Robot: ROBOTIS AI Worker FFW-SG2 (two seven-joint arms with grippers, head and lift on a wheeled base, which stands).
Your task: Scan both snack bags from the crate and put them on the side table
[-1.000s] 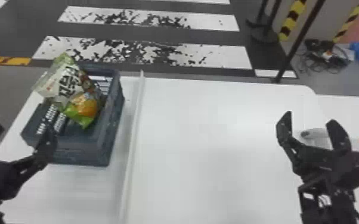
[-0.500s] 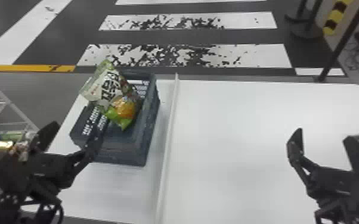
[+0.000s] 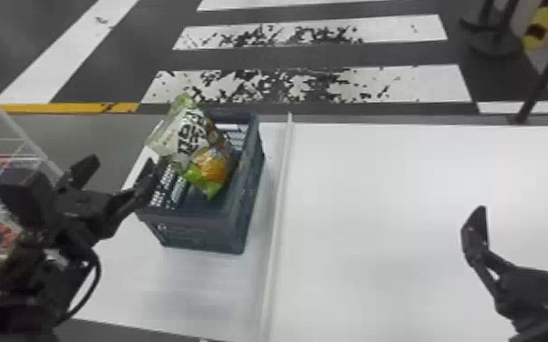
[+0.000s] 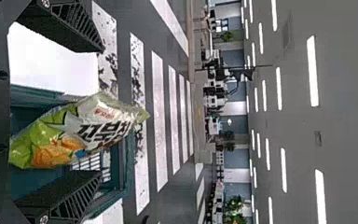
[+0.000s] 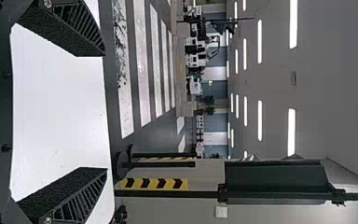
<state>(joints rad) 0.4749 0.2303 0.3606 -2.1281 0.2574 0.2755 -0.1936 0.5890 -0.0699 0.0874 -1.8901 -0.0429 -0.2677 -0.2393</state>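
Right gripper (image 3: 522, 215): at the near right in the head view, above the white table (image 3: 400, 204), fingers wide apart, holding nothing. It appears to be waiting.

Left gripper (image 3: 121, 160): near the crate's near left corner, fingers likewise spread. In the left wrist view the bag (image 4: 88, 126) lies in line with the gap between them; no grip on it is seen.

A pale ridge (image 3: 277, 218) runs along the table, to the right of the crate (image 3: 200, 232).

The crate is dark and open-topped. The bag leans in it, its green lower end inside, its upper end rising past the far left rim. Whether a second bag lies beneath cannot be told.

Beyond lies a floor with worn white stripes (image 3: 305, 86); a striped yellow post stands to the far right (image 3: 542, 25).

Progress: judged to be at the start. The bag is in the crate, so picking, scanning and setting down all appear outstanding. Whether this table is the side table cannot be confirmed. Next move called for, in judgement: left fingers to either side of the bag, then close. Risk: slick film slipping, or a finger catching the rim.
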